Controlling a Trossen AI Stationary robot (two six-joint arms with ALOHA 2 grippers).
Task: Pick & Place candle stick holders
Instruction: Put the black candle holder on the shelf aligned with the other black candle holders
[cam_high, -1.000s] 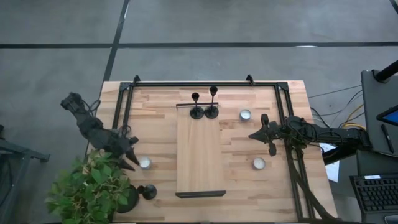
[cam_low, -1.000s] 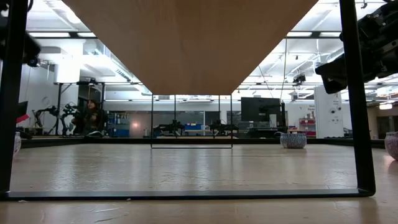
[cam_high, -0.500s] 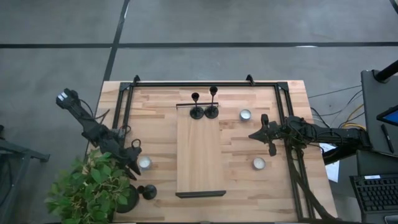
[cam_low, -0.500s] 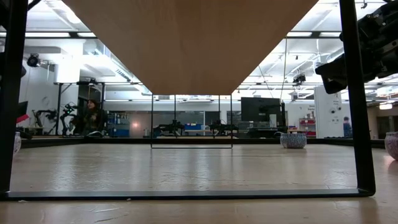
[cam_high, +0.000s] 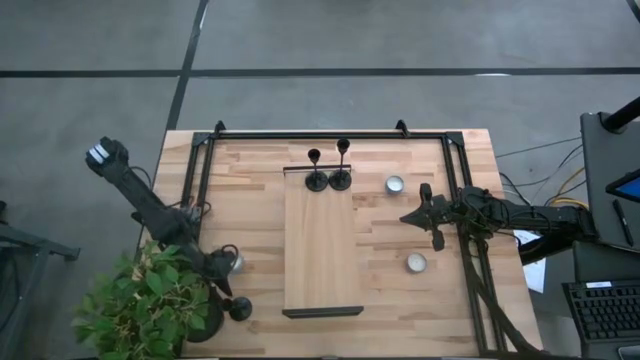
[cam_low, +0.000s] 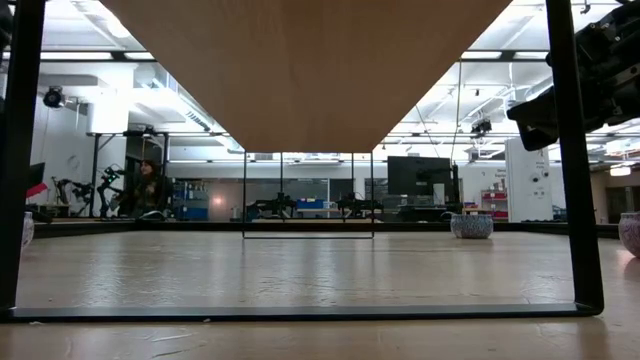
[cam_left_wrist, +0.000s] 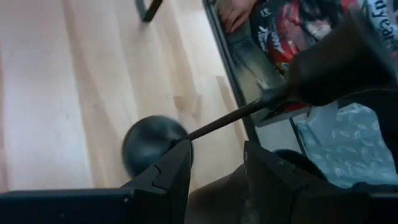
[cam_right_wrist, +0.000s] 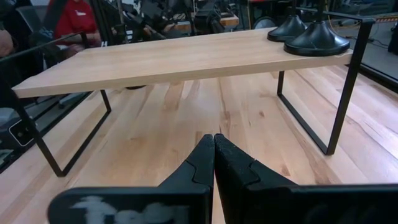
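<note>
**Left tool open over the near-left holder**

At the bench's (cam_high: 255, 215) near-left corner, the left tool (cam_high: 222, 284) hangs just over the third holder (cam_high: 239, 309), beside a potted plant (cam_high: 145, 305). In the left wrist view its fingers (cam_left_wrist: 171, 177) stand apart, with the holder's thin stem running between them down to the round base (cam_left_wrist: 152, 144); they do not grip it. A tealight (cam_high: 235, 262) lies just behind that tool.

A wooden riser (cam_high: 323, 245) on black legs stands along the bench's middle. Near the right edge, a second tealight (cam_high: 416, 262) sits nearest, then the right tool (cam_high: 405, 217) waits with its fingers (cam_right_wrist: 205, 162) pressed together, holding nothing.

At the riser's far end two holders (cam_high: 316, 180) (cam_high: 341, 179) stand upright, side by side. A third tealight (cam_high: 394, 184) lies just right of them on the bench.
</note>
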